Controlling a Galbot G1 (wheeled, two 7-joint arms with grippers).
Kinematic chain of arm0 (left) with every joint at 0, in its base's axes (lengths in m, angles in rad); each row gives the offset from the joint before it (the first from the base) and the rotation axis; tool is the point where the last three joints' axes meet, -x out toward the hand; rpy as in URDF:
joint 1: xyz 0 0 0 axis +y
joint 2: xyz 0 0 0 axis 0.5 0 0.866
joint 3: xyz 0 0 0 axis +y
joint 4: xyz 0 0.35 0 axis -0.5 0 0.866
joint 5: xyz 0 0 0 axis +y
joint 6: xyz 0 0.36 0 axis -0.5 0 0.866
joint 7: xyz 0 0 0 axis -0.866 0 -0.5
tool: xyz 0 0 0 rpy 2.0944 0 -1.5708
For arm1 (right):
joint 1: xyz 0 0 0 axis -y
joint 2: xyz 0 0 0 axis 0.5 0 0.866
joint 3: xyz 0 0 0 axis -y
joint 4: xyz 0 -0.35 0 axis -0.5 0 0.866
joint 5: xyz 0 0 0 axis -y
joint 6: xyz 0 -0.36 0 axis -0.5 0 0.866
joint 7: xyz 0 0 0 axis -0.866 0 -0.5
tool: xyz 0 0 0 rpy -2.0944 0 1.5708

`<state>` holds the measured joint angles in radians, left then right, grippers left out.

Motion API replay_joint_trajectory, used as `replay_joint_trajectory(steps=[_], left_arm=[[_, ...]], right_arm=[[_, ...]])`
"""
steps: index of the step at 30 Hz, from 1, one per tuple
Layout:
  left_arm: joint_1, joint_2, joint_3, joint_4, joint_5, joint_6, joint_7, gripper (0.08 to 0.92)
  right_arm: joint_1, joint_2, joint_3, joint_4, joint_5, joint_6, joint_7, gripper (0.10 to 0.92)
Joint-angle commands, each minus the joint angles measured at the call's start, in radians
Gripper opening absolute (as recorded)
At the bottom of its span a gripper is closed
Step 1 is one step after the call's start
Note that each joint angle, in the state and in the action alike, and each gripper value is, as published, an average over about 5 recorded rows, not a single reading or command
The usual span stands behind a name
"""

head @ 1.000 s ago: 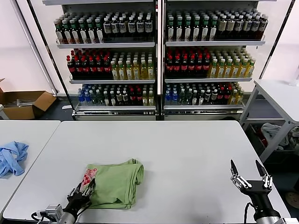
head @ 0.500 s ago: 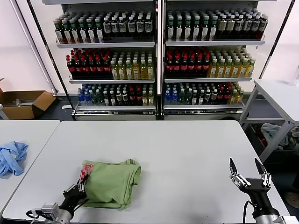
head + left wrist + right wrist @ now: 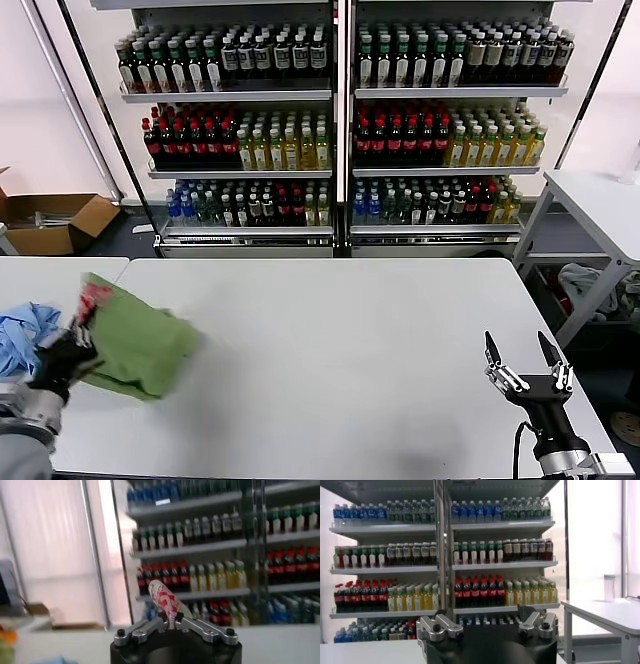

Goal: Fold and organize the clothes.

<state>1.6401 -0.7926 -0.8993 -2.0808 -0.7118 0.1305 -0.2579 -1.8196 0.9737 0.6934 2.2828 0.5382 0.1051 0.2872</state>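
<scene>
Since a second ago the green shirt (image 3: 135, 342) has left the near left part of the white table (image 3: 340, 350) and is now in the air over its left edge, carried there by the left gripper (image 3: 68, 350), which is clamped on the corner with the red-and-white patch (image 3: 93, 293). From that pinched corner the folded bundle stretches rightward and slightly nearer, so its long axis lies roughly left to right, patch end at the left and raised. In the left wrist view the patch (image 3: 166, 600) stands up between the closed fingers (image 3: 145, 629). Just left of the shirt, on the neighbouring table, lies a crumpled light blue garment (image 3: 22, 332), close to the gripper. Beyond the tables stand shelves of bottles (image 3: 340, 130), and a cardboard box (image 3: 50, 222) sits on the floor far left. At the near right, the right gripper (image 3: 527, 362) hovers with its fingers spread wide, holding nothing.
</scene>
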Motion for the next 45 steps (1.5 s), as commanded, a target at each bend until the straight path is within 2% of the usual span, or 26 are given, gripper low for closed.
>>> replay_joint_trajectory(steps=[1,3,6,8,11,15,19,24,29,35,38,42,45], left_arm=[[-0.022,0.03,0.166,0.075,0.392,-0.145,0.063,0.116],[-0.066,-0.008,0.378,0.184,0.512,-0.211,0.063,0.116],[-0.127,-0.079,0.61,0.315,0.606,-0.27,0.068,0.116],[-0.151,-0.122,0.701,0.338,0.626,-0.282,0.073,0.116],[-0.186,-0.167,0.771,0.298,0.626,-0.264,0.082,0.116],[-0.257,-0.174,0.794,0.217,0.577,-0.194,0.082,0.116],[-0.337,-0.138,0.804,0.162,0.477,-0.076,0.052,0.116],[-0.446,-0.122,0.867,0.153,0.431,0.031,-0.055,0.116],[-0.565,-0.134,0.987,0.171,0.481,0.155,-0.175,0.126],[-0.674,-0.179,1.106,0.149,0.542,0.236,-0.339,0.268],[-0.688,-0.198,1.116,0.092,0.548,0.254,-0.383,0.354],[-0.626,-0.18,1.041,-0.052,0.53,0.27,-0.375,0.467],[-0.516,-0.138,0.871,-0.157,0.498,0.233,-0.275,0.554]], right_arm=[[0.011,0.002,-0.007,-0.001,-0.001,0.001,-0.001,0.823],[0.004,0.004,-0.004,0.003,-0.002,0.003,-0.002,0.823],[-0.009,0.005,0.003,0.006,-0.004,0.007,-0.004,0.823],[-0.016,0.004,0.008,0.005,-0.003,0.009,-0.005,0.823],[-0.018,0.002,0.009,0.0,-0.004,0.009,-0.006,0.823],[-0.017,0.001,0.004,-0.006,-0.006,0.009,-0.007,0.823],[-0.013,0.006,-0.003,-0.011,-0.011,0.011,-0.008,0.823],[-0.007,0.012,-0.01,-0.012,-0.016,0.012,-0.008,0.823],[0.007,0.009,-0.013,-0.011,-0.016,0.0,-0.008,0.823],[0.052,0.009,-0.041,-0.006,-0.01,-0.052,0.002,0.823],[0.098,0.007,-0.064,-0.004,0.016,-0.121,0.015,0.823],[0.182,-0.002,-0.106,0.003,0.075,-0.247,0.019,0.823],[0.292,-0.019,-0.181,0.011,0.158,-0.364,0.014,0.823]])
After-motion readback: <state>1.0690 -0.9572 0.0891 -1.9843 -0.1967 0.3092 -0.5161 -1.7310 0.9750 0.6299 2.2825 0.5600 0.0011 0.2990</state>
